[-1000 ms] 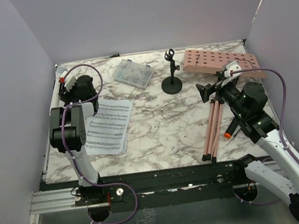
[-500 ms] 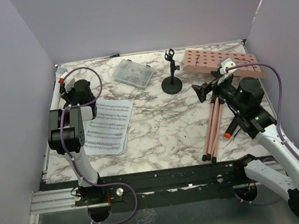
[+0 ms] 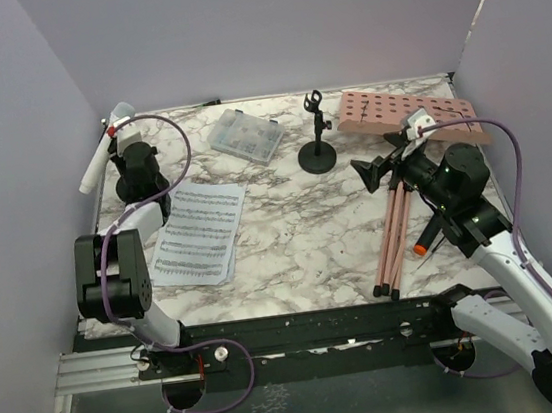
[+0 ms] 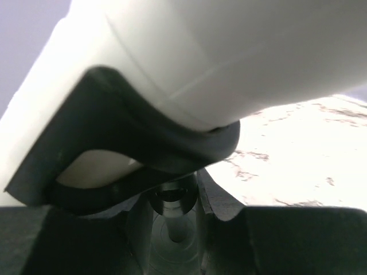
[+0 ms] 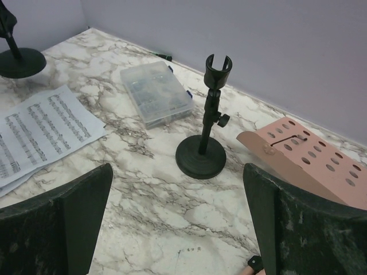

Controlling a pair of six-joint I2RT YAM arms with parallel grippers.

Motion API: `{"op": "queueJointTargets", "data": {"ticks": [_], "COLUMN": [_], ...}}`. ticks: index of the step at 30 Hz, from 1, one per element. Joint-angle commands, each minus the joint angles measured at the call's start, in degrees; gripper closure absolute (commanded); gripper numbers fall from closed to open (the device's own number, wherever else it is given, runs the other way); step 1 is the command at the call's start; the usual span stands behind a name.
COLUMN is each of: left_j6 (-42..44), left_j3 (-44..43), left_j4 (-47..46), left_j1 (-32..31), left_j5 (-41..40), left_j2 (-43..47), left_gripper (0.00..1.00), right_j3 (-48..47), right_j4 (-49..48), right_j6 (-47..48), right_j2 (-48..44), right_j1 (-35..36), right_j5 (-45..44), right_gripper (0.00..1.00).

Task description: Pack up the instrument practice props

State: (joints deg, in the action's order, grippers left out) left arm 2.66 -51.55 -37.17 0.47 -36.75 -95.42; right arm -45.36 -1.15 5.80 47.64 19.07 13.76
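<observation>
The left gripper (image 4: 186,243) stood with its jaws closed on the stem of a holder (image 4: 143,149) at the table's (image 3: 300,234) 10 o'clock corner. A white mic (image 3: 98,153) lay tilted in that holder's clip, its long axis running 1 to 7 o'clock with the rounded head at 1. The right gripper (image 3: 372,168) hung open above the table at 3 o'clock, aimed toward 10, gripping nothing. Below it lay the legs (image 3: 393,237), bundled, long axis about 12 to 6. At its 10 o'clock a second holder (image 5: 202,157) stood upright, clip facing up. The board (image 3: 406,115) lay at the table's 1 o'clock, long axis about 9 to 3. The pages (image 3: 199,234) lay flat at 8 o'clock, their printed staves too small to read. A clear box (image 3: 245,135) sat at 11.
</observation>
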Motion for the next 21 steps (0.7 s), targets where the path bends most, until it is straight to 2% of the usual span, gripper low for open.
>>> {"op": "queueJointTargets", "data": {"ticks": [1, 12, 21], "left_j6": [-0.1, -0.5, 4.4], "left_j3": [-1.9, -0.1, 2.6], "left_j4": [3.6, 10.4, 10.4], "left_j1": [-0.4, -8.4, -23.3], "left_j5": [13.1, 38.9, 47.3], "left_j2": [8.3, 17.3, 19.8], "left_gripper": [1.00, 1.00, 1.00], "right_j3": [1.5, 4.1, 4.8], "right_j4": [0.0, -0.4, 0.5], "right_j6": [-0.8, -0.4, -1.8], "right_j2": [-2.0, -3.1, -3.0], "right_j1": [0.1, 0.1, 0.1], "right_j5": [2.1, 2.5, 4.9], "right_gripper": [0.00, 0.00, 0.00]}}
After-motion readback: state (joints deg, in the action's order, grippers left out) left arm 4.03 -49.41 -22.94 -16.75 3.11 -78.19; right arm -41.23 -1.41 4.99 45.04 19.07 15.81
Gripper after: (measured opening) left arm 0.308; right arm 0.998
